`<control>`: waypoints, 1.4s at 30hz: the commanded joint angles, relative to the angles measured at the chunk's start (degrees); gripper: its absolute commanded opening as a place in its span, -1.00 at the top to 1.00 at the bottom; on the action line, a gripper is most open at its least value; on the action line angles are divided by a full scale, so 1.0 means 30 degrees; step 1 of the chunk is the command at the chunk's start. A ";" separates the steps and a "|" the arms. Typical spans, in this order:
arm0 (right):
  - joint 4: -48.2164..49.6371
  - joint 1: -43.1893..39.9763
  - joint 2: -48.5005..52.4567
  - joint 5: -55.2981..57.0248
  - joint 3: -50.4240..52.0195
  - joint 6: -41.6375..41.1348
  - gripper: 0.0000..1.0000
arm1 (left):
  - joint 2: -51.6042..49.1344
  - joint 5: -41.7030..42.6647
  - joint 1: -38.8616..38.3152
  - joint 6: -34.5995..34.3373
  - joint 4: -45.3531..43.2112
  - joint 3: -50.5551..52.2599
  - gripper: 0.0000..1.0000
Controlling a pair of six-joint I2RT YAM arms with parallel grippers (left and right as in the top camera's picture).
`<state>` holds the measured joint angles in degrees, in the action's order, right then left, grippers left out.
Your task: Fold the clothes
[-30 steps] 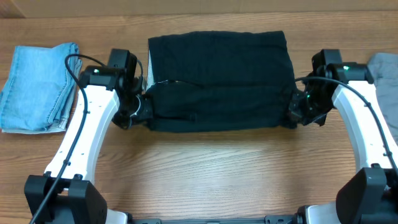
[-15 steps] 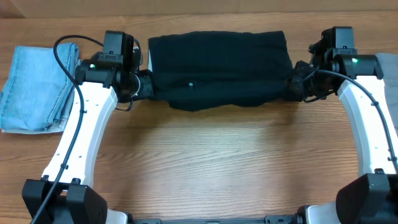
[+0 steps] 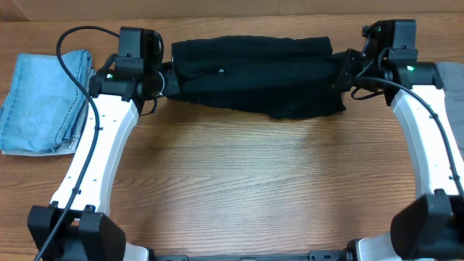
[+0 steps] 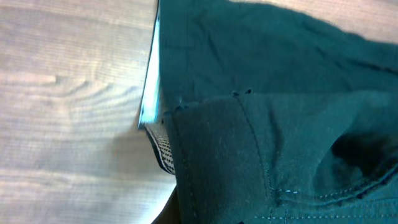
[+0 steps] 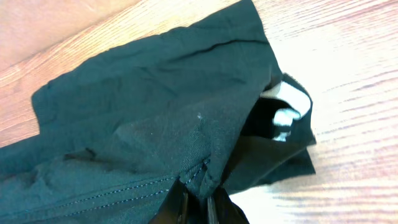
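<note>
Shorts swung forward between left gripper, right gripper.

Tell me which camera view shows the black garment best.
The overhead view: the whole black garment appears, end to end. The left wrist view shows only one edge with pale lining; the right wrist view shows only its other end, bunched.

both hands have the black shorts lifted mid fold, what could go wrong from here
The black shorts sag lower toward the right hand, so the fold may land crooked. The left hand seems to grip only the edge by the pale lining; the fabric could slip out. Bunched layers at the right end may trap wrinkles.
</note>
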<state>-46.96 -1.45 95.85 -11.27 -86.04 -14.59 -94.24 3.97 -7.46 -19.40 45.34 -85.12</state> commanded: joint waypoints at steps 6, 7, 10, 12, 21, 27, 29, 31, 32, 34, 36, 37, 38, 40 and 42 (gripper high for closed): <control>0.1428 0.0619 0.2331 0.0590 -0.0466 0.0299 0.92 | -0.2943 -0.1035 0.0138 -0.0168 -0.2849 -0.0554 0.92; 0.1661 0.0612 0.2331 0.0597 -0.0466 0.0299 0.92 | -0.3395 -0.1042 0.0146 -0.0160 -0.3257 -0.0554 0.91; 0.2004 0.0612 0.2346 0.0743 -0.0466 0.0299 0.92 | -0.4073 -0.1035 0.0146 -0.0117 -0.4073 -0.0554 0.86; 0.2426 0.0612 0.2382 0.1100 -0.0459 0.0321 0.92 | -0.4437 -0.1027 0.0138 -0.0124 -0.4743 -0.0554 0.70; 0.3854 0.0627 0.2696 0.1530 -0.0444 0.0372 0.92 | -0.5093 -0.1552 0.0138 -0.0117 -0.5778 -0.0554 0.58; 0.4131 0.0809 0.4401 0.1530 -0.0444 0.0372 0.92 | -0.5100 -0.2055 0.0160 -0.0102 -0.6215 -0.0554 0.58; 0.4809 0.0845 0.5027 0.1537 -0.0444 0.0372 0.63 | -0.5246 -0.2353 0.0160 -0.0109 -0.6521 -0.0554 0.57; 0.5661 0.0845 0.5544 0.1552 -0.0444 0.0379 0.28 | -0.5654 -0.2667 0.0160 -0.0109 -0.7045 -0.0554 0.56; 0.6462 0.0838 0.5901 0.1545 -0.0444 0.0379 -0.20 | -0.6018 -0.2659 0.0160 -0.0102 -0.7519 -0.0554 0.46; 0.7737 0.0838 0.6324 0.1537 -0.0444 0.0605 -0.50 | -0.6535 -0.2667 0.0160 0.0539 -0.8786 -0.0561 0.00; 0.9165 0.0838 0.6433 0.1545 -0.0444 0.1486 -0.75 | -0.6579 -0.2659 0.0211 0.1778 -1.0324 -0.0648 -0.33; 0.9617 0.0838 0.6433 0.1545 -0.0459 0.1763 -0.83 | -0.6499 -0.2659 0.0248 0.1923 -1.0382 -0.0940 -0.43; 1.0054 0.0838 0.6411 0.1545 -0.0495 0.2069 -0.92 | -0.6462 -0.2637 0.0270 0.2149 -1.0200 -0.1421 -0.49; 1.0112 0.0838 0.6411 0.1523 -0.0794 0.2550 -0.95 | -0.6411 -0.2441 0.0262 0.2557 -0.8502 -0.3424 -0.68; 0.9165 0.0838 0.6251 0.0962 -0.1377 0.3388 -0.91 | -0.6411 -0.2368 0.0036 0.2557 -0.5741 -0.5872 -0.60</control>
<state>-17.32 0.84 114.98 -7.03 -86.54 -8.71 -113.93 -3.07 -6.96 -14.09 22.50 -93.01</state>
